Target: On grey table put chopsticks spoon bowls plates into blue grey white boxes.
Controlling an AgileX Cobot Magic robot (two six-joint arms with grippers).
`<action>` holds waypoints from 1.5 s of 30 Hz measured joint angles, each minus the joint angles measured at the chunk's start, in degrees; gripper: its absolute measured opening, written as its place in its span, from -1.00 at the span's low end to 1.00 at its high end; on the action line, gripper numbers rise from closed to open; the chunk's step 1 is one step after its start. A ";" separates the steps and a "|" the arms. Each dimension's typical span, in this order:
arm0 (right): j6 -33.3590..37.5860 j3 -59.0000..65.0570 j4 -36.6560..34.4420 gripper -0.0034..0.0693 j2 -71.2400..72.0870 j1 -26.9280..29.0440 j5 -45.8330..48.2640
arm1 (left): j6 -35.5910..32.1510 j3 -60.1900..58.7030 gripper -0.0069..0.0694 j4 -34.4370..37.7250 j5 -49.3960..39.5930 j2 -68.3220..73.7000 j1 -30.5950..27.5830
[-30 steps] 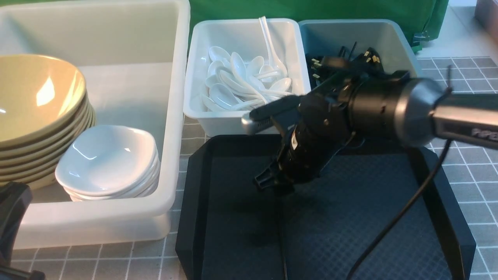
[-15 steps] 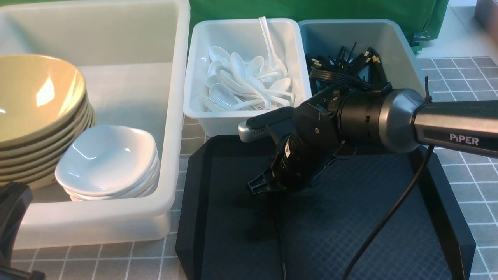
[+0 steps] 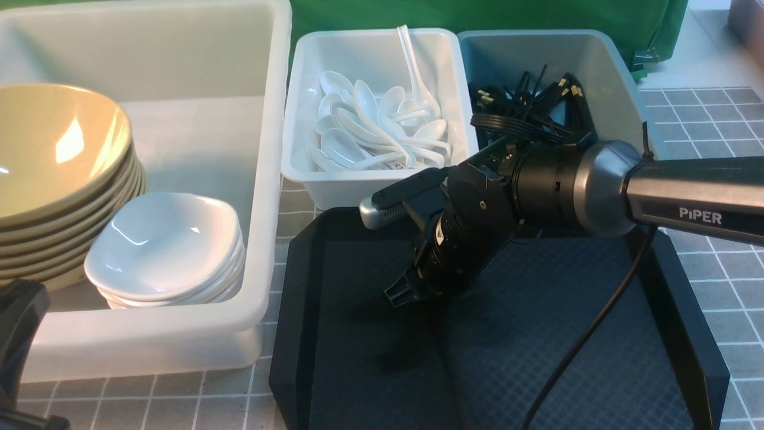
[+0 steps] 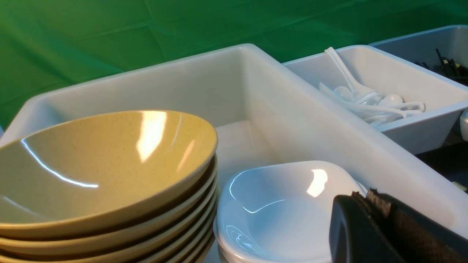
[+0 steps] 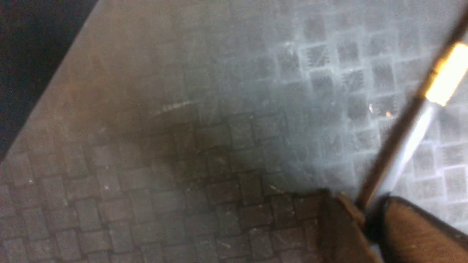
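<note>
Front view: right gripper [image 3: 412,291] low over black tray [image 3: 298,334]; thin stick barely separable from dark texture, risk of snagging on tray wall when lifted

Left wrist view: left gripper [image 4: 380,226] near plates [image 4: 278,204], openness unclear

Right wrist view: fingers [image 5: 343,226] pinching black chopstick [image 5: 398,146], gold band near thick end; grip off-centre, could pivot or slip

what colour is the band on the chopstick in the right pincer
Gold, on a black chopstick; the right wrist view shows it best.
</note>
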State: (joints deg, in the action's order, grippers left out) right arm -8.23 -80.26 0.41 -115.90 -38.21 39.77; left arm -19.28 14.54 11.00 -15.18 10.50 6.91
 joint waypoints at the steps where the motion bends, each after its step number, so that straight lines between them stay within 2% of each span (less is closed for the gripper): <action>1: 1.11 -0.04 0.00 -0.52 0.00 0.00 0.13 | 0.00 0.00 -0.84 0.00 0.00 0.00 0.00; 4: 3.51 -0.04 -0.42 -0.71 -0.01 0.00 0.43 | 0.00 0.00 -0.84 0.00 0.00 0.00 0.00; 6: 3.90 -0.04 -0.42 -0.73 -0.01 0.00 0.64 | 0.00 0.00 -0.84 0.00 0.00 0.00 0.00; 13: 6.49 0.14 -0.42 -0.74 1.50 0.00 3.86 | 0.00 0.00 -0.84 0.00 0.00 0.00 0.00; 22: 10.34 0.14 0.38 -0.74 15.59 0.05 3.52 | 0.00 0.00 -0.84 0.00 0.00 0.00 0.00; 24: 10.85 0.14 2.79 -0.74 20.18 0.95 -0.38 | 0.00 0.00 -0.84 0.00 0.00 0.00 0.00; 28: 10.91 0.14 6.64 -0.74 24.38 5.62 -14.49 | 0.00 0.00 -0.84 0.00 0.05 0.00 0.00; 31: 10.91 0.14 8.02 -0.74 23.60 12.63 -34.91 | 0.00 0.00 -0.84 0.00 0.14 0.00 0.00; 33: 10.63 0.14 8.20 -0.74 20.60 16.87 -44.43 | 0.00 0.00 -0.84 0.00 0.17 0.00 0.00; 36: 10.29 0.14 8.26 -0.74 17.42 19.34 -49.29 | 0.00 0.00 -0.84 0.00 0.17 0.00 0.00; 38: 9.05 0.14 8.33 -0.68 13.37 22.05 -51.07 | 0.00 0.00 -0.84 0.00 0.17 0.00 0.00; 41: 6.39 0.19 8.33 -0.50 9.62 24.05 -49.37 | 0.00 0.00 -0.84 0.00 0.17 0.00 0.00; 44: 4.88 0.59 8.38 -0.14 8.24 24.45 -45.19 | 0.00 0.00 -0.84 0.00 0.17 0.00 0.00; 45: 4.86 0.59 8.38 -0.12 8.34 24.45 -44.93 | 0.00 0.00 -0.84 0.00 0.17 0.00 0.00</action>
State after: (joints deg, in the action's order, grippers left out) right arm -3.36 -79.66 8.79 -107.56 -13.76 -5.15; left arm -19.28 14.54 11.00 -15.01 10.50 6.91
